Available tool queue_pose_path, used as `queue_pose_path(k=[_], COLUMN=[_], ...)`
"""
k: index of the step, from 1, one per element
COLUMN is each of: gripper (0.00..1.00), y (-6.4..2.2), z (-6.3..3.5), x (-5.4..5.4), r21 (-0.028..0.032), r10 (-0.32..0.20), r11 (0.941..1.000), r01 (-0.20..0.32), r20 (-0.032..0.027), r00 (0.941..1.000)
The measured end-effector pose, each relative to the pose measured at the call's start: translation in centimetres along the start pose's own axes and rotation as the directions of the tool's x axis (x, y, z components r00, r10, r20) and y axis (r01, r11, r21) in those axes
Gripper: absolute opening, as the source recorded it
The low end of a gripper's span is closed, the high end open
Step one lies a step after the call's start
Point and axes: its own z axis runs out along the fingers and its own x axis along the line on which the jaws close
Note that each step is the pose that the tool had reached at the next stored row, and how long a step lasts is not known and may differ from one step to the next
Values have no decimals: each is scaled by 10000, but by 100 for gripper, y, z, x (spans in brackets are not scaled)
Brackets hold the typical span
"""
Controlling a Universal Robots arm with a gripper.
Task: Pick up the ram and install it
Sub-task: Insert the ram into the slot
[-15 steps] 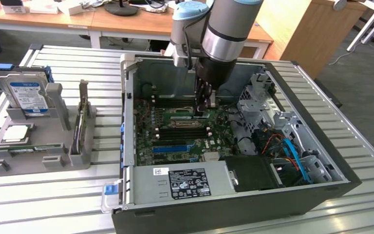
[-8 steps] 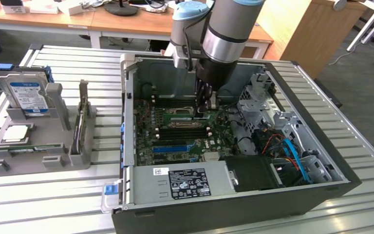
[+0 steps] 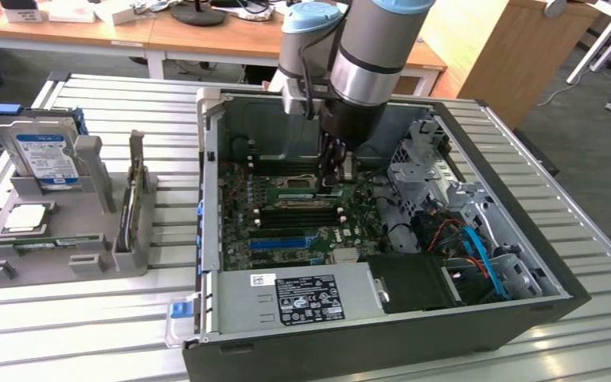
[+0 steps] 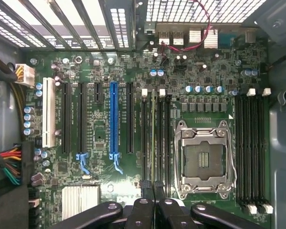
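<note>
The ram (image 4: pixel 153 138) shows edge-on as a thin green-yellow stick, standing lengthwise in line with the black memory slots beside the empty processor socket (image 4: pixel 200 160). My gripper (image 4: pixel 153 188) is shut, its two black fingertips (image 4: pixel 145 185) pinching one part of the stick. In the exterior view the gripper (image 3: pixel 332 185) reaches straight down into the open computer case (image 3: pixel 210 199), low over the motherboard. I cannot tell whether the stick is seated in its slot.
Blue and black expansion slots (image 4: pixel 114 119) lie beside the memory slots, and more memory slots (image 4: pixel 250 148) sit past the socket. On the exterior view's left a grey holder (image 3: pixel 61 255) carries a hard drive (image 3: pixel 45 155), a silver processor (image 3: pixel 26 216) and a thin upright board (image 3: pixel 134 195).
</note>
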Motion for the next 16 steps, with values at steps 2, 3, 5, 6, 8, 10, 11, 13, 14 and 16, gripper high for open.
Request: queue_pose_path(k=[2, 3, 5, 6, 8, 10, 11, 13, 14, 16], gripper=[12, 12, 12, 12, 12, 12, 12, 12, 12, 12], y=[-1, -1, -2, -2, -2, -3, -4, -4, -5, -5], z=[26, 37, 53, 60, 78, 97, 106, 124, 132, 148], x=[0, 1, 1, 1, 2, 2, 3, 3, 3, 4], r21=[1, 1, 1, 1, 1, 0, 1, 1, 1, 1], r10=[1, 1, 1, 1, 1, 1, 1, 1, 1, 1], r11=[10000, 10000, 10000, 10000, 10000, 10000, 10000, 10000, 10000, 10000], r01=[-1, -1, -1, -1, -1, -1, -1, -1, -1, -1], r20=[1, 1, -1, 0, 0, 0, -1, -1, 0, 0], r00=[10000, 10000, 10000, 10000, 10000, 10000, 10000, 10000, 10000, 10000])
